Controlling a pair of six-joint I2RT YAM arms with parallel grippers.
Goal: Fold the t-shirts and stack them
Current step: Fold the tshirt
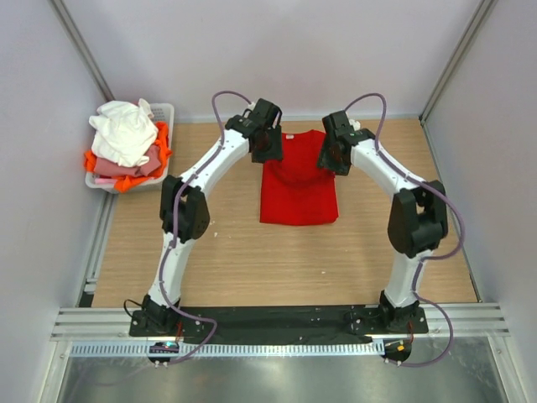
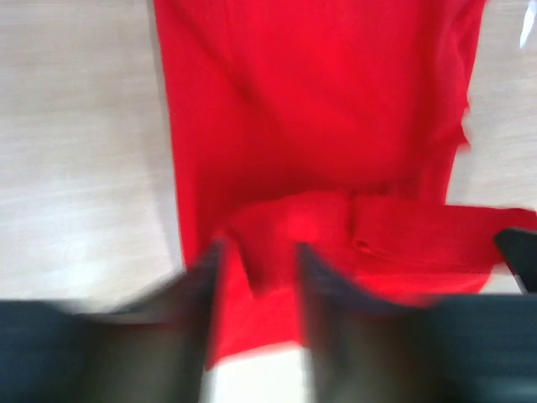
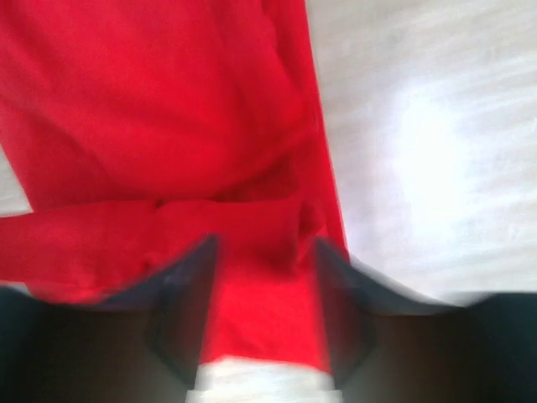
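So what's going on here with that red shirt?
Two robot arms are folding a red t-shirt on the table. The left claw and right claw are both at its far end, fingers slightly apart over the cloth. The shirt lies as a narrow rectangle, sleeves folded in. White, pink and orange shirts wait in a basket at far left.

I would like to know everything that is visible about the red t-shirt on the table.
The red t-shirt is plain, bright red soft cloth, folded into a rough rectangle, with a folded band lying across it. It lies flat on the wooden table, in the middle toward the far side. The left gripper and the right gripper stand over its far corners, jaws parted, cloth showing in the gap; whether they touch it is unclear.
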